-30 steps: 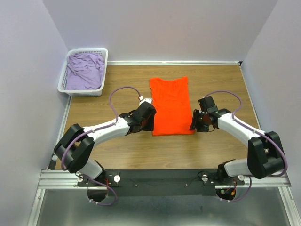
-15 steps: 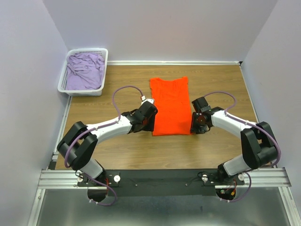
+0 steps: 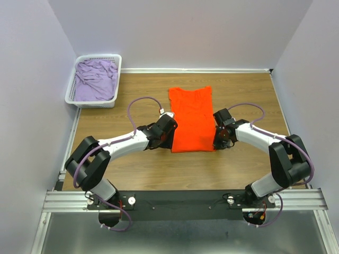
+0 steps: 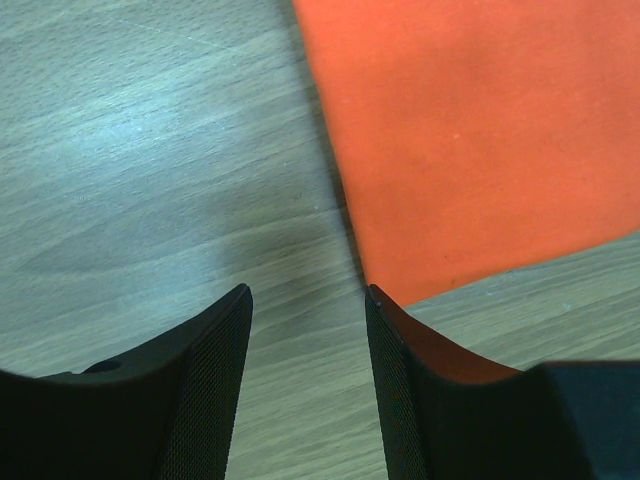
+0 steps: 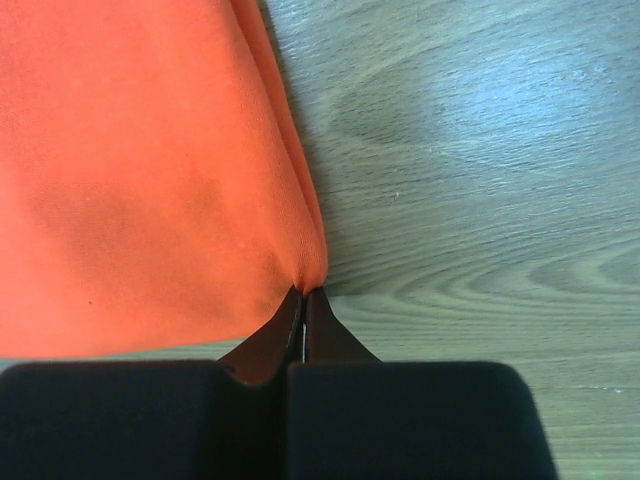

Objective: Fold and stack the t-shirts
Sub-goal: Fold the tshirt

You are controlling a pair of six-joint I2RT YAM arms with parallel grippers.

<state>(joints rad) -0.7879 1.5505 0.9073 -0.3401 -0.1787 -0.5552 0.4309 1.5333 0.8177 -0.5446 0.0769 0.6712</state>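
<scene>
The orange t-shirt (image 3: 193, 119) lies flat on the wooden worktop (image 3: 254, 95) at the middle of the top view. It is folded into a narrow upright strip, with its neckline toward the top of the frame. The right tool (image 5: 303, 292) sits at the strip's lower right edge. In the right wrist view its two fingers are pressed tight together, with the doubled orange edge pinched at their tips and the cloth spreading to the upper left of that frame. The left tool (image 4: 308, 295) sits at the strip's lower left. Its jaws stand partly apart over bare wood and hold nothing, and the shirt's lower corner meets the tip of the finger (image 4: 385, 330) on the right of that frame. The lilac t-shirt (image 3: 95, 79) lies crumpled inside the white basket (image 3: 71, 99) in the upper left of the top view, well apart from both arms.
</scene>
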